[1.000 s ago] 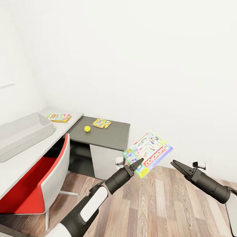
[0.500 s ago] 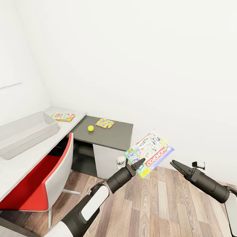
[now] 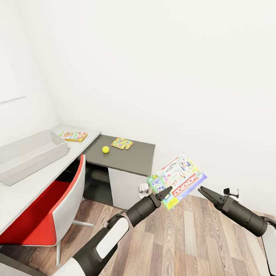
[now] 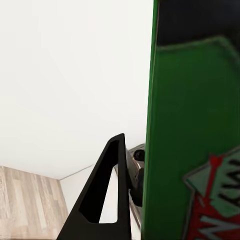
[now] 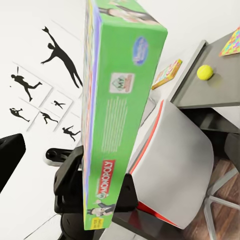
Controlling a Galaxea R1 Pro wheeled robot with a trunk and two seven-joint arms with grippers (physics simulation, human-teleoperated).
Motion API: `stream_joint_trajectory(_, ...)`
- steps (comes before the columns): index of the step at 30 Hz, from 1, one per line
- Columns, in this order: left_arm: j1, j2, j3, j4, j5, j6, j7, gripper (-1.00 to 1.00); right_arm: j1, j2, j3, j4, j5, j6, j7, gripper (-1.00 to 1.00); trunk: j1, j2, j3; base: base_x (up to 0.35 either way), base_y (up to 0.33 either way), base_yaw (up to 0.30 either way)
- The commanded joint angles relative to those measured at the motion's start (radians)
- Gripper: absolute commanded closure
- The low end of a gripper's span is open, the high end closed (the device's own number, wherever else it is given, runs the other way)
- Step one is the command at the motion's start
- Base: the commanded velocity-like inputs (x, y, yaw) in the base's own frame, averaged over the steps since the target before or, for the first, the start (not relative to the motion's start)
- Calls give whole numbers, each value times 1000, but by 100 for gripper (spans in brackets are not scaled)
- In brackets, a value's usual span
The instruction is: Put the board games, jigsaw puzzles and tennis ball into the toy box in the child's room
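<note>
Green-edged flat board game box (image 3: 177, 180) is clamped upright in the left gripper (image 3: 164, 193) for carrying to the grey plastic toy box (image 3: 22, 156); the right gripper (image 3: 204, 191) looks open, empty.

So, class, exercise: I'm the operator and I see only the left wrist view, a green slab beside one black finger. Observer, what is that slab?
Observer: It's the green-edged board game, clamped by the left gripper above the wood floor.
Operator: Where is the toy box from there?
Observer: The toy box sits on the light grey wing of the table, behind a red chair.
Operator: What is left on the table?
Observer: The tennis ball and a jigsaw puzzle lie apart on the dark wing; a second game box lies past the toy box.
</note>
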Motion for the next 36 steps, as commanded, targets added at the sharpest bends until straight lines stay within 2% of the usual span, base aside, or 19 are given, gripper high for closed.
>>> stream_joint_trajectory(1, -2, 0, -4, 0, 17, 8, -1, 100, -1, 0, -1, 0, 0, 4, 3, -100, 1, -2, -2, 0, 0, 1)
stream_joint_trajectory(5, -3, 0, -13, 0, 30, 7, 1, 100, -1, 0, -1, 0, 1, 4, 3, -100, 1, -2, -2, 0, 0, 1)
stream_joint_trajectory(12, -9, 0, -76, -1, 58, -30, 13, 100, -1, 0, -1, 0, 0, 4, 3, -100, 1, -2, -2, 0, 0, 0)
stream_joint_trajectory(17, -12, 0, -100, -2, 63, -43, 22, 100, -1, 0, -1, 0, 0, 5, 3, -100, 1, -2, -2, 0, 0, 0)
stream_joint_trajectory(36, -14, 0, -118, 0, 66, -54, 31, 100, -1, -1, -2, 0, 0, 5, 3, -100, 1, -2, -2, 0, 0, 0)
